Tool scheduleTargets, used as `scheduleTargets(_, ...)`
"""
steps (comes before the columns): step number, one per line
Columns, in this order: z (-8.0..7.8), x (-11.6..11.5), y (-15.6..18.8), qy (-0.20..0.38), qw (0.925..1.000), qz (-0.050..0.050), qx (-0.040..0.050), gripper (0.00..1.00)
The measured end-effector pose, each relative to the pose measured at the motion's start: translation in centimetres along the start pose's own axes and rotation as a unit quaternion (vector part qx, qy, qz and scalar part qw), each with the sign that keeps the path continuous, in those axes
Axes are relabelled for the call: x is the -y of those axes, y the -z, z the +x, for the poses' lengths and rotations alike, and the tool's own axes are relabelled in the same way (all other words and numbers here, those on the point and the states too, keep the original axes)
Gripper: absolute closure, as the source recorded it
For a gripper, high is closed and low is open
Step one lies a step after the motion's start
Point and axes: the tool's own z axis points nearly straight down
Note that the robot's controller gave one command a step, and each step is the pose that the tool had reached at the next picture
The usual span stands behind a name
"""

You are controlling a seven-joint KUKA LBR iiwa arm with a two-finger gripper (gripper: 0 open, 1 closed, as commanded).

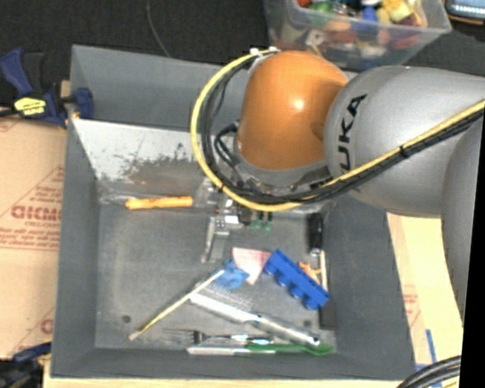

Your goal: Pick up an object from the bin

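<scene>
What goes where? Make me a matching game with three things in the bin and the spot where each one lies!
Things:
1. orange pen
2. blue block
3. green stick

Places:
A. flat along the front wall of the bin
B. at the back, on the picture's left, by the back wall
C. on the floor towards the picture's right, about halfway between back and front

Right pairs: 1-B, 2-C, 3-A.

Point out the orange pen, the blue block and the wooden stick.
Orange pen (161, 202): camera view, middle of barrel.
Blue block (296, 279): camera view, top face.
Wooden stick (172, 308): camera view, mid-shaft.
</scene>
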Motion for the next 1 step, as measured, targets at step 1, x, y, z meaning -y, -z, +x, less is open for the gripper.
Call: scheduleTargets(1,-0.11,0.07,0.50,-0.002,1.0000,-0.001,0.0038,0.00)
